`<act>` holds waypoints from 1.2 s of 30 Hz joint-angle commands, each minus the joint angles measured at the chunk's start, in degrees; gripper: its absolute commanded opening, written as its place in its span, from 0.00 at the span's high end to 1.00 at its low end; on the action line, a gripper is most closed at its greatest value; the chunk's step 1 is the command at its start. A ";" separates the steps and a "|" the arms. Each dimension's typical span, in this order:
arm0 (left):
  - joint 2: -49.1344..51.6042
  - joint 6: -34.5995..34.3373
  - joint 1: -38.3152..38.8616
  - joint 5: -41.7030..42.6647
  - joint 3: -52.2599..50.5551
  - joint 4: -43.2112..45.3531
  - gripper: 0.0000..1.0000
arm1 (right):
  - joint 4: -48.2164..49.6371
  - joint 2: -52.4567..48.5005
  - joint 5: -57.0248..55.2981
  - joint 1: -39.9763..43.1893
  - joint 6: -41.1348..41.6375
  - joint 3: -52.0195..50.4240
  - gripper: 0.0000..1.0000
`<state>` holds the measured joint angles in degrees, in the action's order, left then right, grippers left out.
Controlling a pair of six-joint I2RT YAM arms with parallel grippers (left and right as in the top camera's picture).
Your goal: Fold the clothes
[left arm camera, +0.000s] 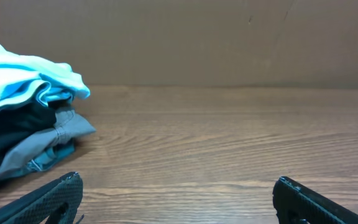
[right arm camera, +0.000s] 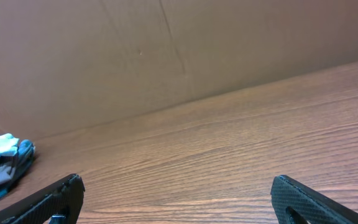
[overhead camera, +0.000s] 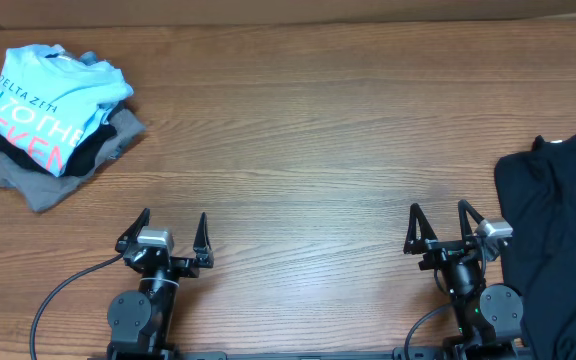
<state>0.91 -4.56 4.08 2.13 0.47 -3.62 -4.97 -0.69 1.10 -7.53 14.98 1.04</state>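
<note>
Wood-grain table (overhead camera: 298, 130), folded stack (overhead camera: 53, 110), rumpled black garment (overhead camera: 558, 240), left pincer (overhead camera: 174, 214) and right pincer (overhead camera: 438, 206) splayed

It looked like a robot lab: wood-grain bench (overhead camera: 298, 150), plain cardboard wall (left arm camera: 229, 37) ahead of the left end effector (left arm camera: 176, 186)

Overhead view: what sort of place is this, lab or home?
Probably a robot lab bench: left gripper and right gripper mounted at a wood-grain table, a folded clothes stack, a black garment, plain brown board behind.
</note>
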 commanded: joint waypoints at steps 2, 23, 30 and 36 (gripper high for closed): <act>-0.55 -0.79 -0.31 -0.81 -0.20 0.52 0.00 | 0.35 0.42 0.09 0.15 -0.02 -0.59 0.00; 15.26 4.79 -0.31 3.23 31.08 -14.69 0.00 | -22.99 -18.27 5.03 0.15 1.51 32.06 0.00; 38.38 4.57 -0.31 4.63 55.08 -31.01 0.00 | -35.12 -39.91 5.64 0.15 1.51 50.64 0.00; 55.45 4.57 -0.31 6.47 72.74 -44.46 0.00 | -35.85 -52.68 23.56 0.15 1.70 59.25 0.00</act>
<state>51.33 -1.06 4.08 6.66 67.09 -45.56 -40.53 -50.70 13.26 -7.53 16.47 57.32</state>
